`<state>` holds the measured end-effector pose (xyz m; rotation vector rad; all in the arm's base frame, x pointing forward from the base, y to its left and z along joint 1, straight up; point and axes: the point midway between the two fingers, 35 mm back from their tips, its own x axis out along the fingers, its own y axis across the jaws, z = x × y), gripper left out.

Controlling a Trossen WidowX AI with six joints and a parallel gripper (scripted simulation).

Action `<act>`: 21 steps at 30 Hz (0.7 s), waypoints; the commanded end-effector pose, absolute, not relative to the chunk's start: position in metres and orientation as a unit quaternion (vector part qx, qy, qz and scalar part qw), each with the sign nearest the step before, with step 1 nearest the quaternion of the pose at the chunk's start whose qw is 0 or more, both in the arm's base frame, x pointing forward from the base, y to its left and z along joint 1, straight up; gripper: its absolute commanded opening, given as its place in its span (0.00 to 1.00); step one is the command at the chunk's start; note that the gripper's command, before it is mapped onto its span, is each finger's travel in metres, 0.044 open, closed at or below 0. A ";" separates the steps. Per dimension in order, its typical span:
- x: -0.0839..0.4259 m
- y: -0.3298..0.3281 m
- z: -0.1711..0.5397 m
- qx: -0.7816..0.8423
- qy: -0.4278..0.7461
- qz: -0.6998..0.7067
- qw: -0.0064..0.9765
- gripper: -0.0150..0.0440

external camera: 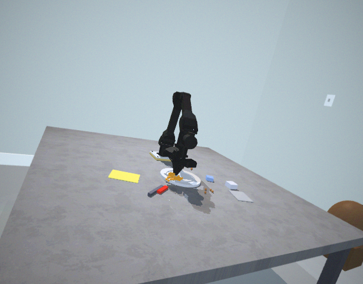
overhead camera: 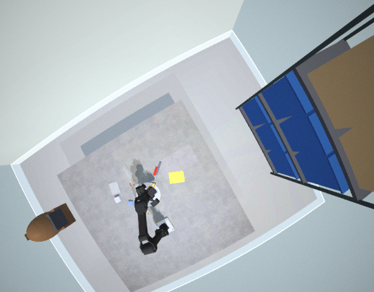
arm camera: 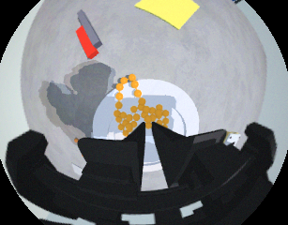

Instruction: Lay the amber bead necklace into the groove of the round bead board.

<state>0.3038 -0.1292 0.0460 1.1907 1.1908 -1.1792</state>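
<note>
The round white bead board [overhead camera: 158,192] [external camera: 195,184] [arm camera: 191,112] lies flat on the table under the arm. The amber bead necklace [external camera: 175,177] [arm camera: 159,108] is bunched in a heap over the middle of the board in the wrist view, with one narrow loop reaching across the rim on the side towards the red piece. My gripper [external camera: 176,174] [arm camera: 147,125] points down over the board, its tips at the edge of the heap, nearly together and shut on the necklace. The beads right between the tips are hard to see. Much of the groove is hidden by the heap and the fingers.
A red block [overhead camera: 155,171] [external camera: 162,189] [arm camera: 87,42] touches a dark grey bar near the board. A yellow sheet [overhead camera: 176,177] [external camera: 124,176] [arm camera: 172,10] lies to one side. Loose brown-orange beads, a blue block [overhead camera: 130,202] [external camera: 209,178] and a white block [overhead camera: 117,198] [external camera: 231,185] lie opposite.
</note>
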 end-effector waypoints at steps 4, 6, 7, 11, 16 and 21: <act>0.304 -0.129 0.047 0.496 0.495 -0.491 0.517 0.57; 0.304 -0.129 0.047 0.496 0.495 -0.491 0.517 0.65; 0.304 -0.129 0.047 0.496 0.495 -0.491 0.517 0.70; 0.304 -0.129 0.049 0.496 0.495 -0.491 0.517 0.88; 0.304 -0.129 0.064 0.497 0.496 -0.491 0.515 1.00; 0.302 -0.128 0.061 0.496 0.498 -0.492 0.514 1.00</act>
